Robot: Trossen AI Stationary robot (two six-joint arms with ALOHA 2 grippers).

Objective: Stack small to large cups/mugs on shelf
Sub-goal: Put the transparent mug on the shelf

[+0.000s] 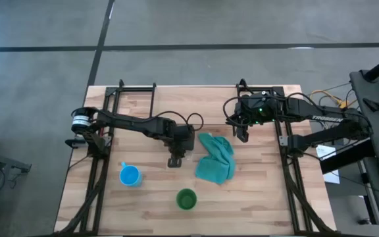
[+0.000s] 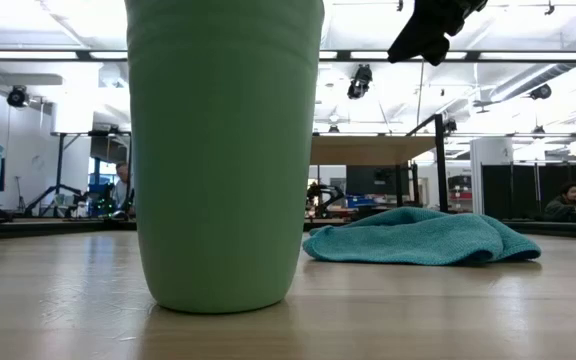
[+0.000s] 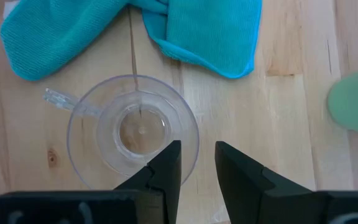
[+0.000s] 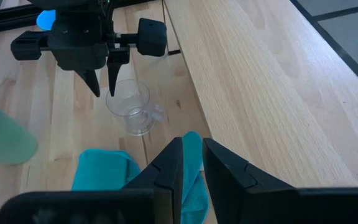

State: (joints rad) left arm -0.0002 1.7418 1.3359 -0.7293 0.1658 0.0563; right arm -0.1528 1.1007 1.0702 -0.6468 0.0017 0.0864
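The small clear glass cup (image 3: 132, 130) stands upright on the table, its handle (image 3: 58, 98) pointing away from my left gripper (image 3: 197, 163). That gripper hovers over the cup, open by a narrow gap, with one finger above the inside of the rim and one outside it. It also shows in the right wrist view, left gripper (image 4: 104, 87) above cup (image 4: 130, 109). The blue mug (image 1: 129, 175) stands mid-table at the left, and the green cup (image 1: 187, 199) nearer the table's near edge. The shelf's wooden board (image 4: 260, 81) runs along the far side. My right gripper (image 4: 192, 158) waits in the air over the teal cloth, open by a narrow gap.
A crumpled teal cloth (image 1: 216, 158) lies just right of the glass cup, between the two grippers. The green cup (image 2: 223, 150) fills much of the low view, with the cloth (image 2: 418, 238) behind it. Bare table shows to the right of the cloth.
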